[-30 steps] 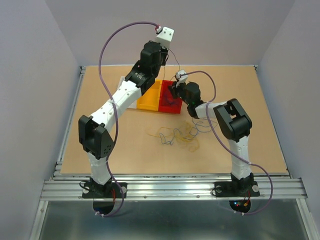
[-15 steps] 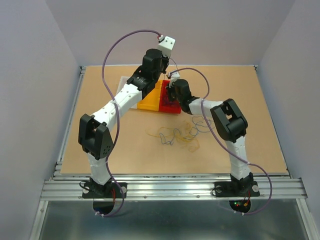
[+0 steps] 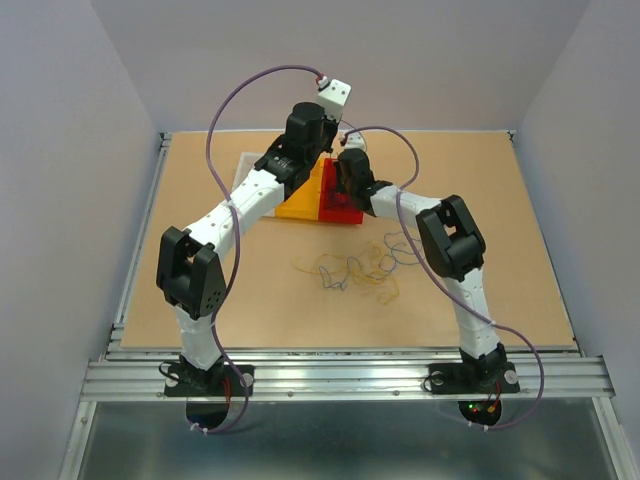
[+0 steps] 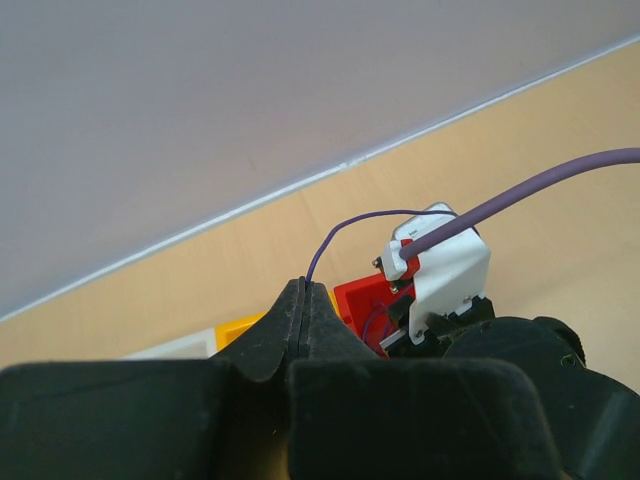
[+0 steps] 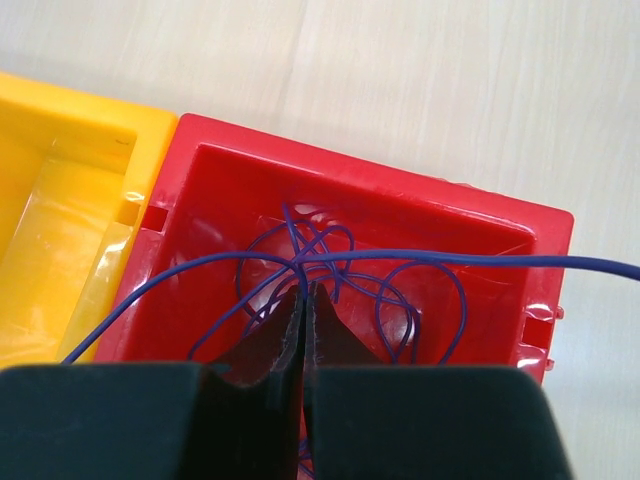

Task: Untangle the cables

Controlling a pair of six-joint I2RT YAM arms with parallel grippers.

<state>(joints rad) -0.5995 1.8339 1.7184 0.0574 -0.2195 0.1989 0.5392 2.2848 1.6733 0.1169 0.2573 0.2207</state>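
The left jaws are pressed tight together, and a hair-thin blue-purple cable [image 4: 360, 215] comes out from between their tips, so they are pinching it. From there it climbs, bends over and runs off to the right of the tips toward the white camera box [image 4: 445, 265] on the other wrist, where a thick lavender lead [image 4: 540, 190] plugs in. The right jaws are closed flat against each other too, tips down inside the red bin [image 5: 350, 168], right where several loops of thin blue-purple cable cross. I can't tell whether a strand is actually caught between them. Ahead of those tips the cable lies in loose rings on the bin floor. One long strand lies crosswise to the jaws, its long axis nearly level. It runs from the lower left over the wall shared with the yellow bin [image 5: 60, 130], passes just in front of the tips and leaves over the bin's right-hand wall. The yellow bin sits touching the red one, to the left of the right jaws. Well back from both pairs of jaws, toward the arm bases, the other cables [image 3: 352, 268], yellow, pale tan and bluish, lie in a loose curly heap on the tan surface [image 3: 500, 200]. The heap is stretched side to side and lies apart from the bins.
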